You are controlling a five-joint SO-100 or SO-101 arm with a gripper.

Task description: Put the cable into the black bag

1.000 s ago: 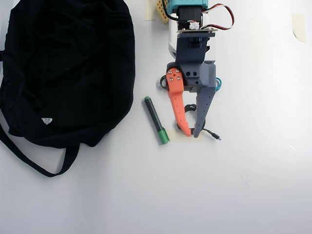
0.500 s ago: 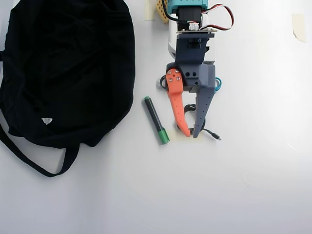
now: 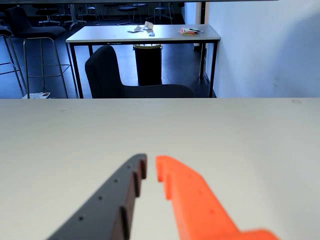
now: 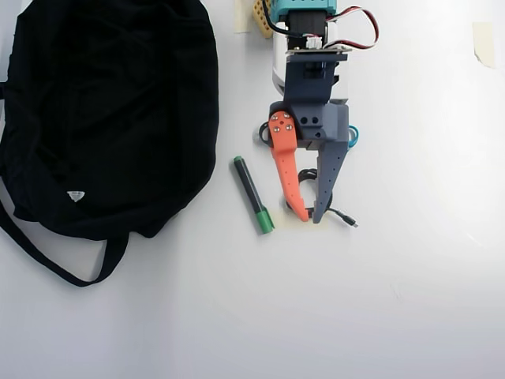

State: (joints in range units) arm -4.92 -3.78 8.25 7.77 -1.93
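Note:
In the overhead view the black bag [image 4: 110,110] lies floppy at the left, with a strap [image 4: 47,257] trailing toward the front. The cable [image 4: 308,174] lies on the white table under my gripper [image 4: 311,215]. Part of its loop shows between the fingers, and its tail ends in a small plug [image 4: 353,223] just right of the grey fingertip. The jaws are all but shut, with only a thin slit between the orange finger [image 4: 288,170] and the grey one. In the wrist view my gripper [image 3: 151,167] has nothing between its tips and the cable is hidden.
A black marker with a green cap [image 4: 254,195] lies between the bag and the gripper. A black ring [image 4: 263,133] and a blue piece [image 4: 353,136] peek out beside the gripper's body. Tape scraps [image 4: 483,41] sit at the far right.

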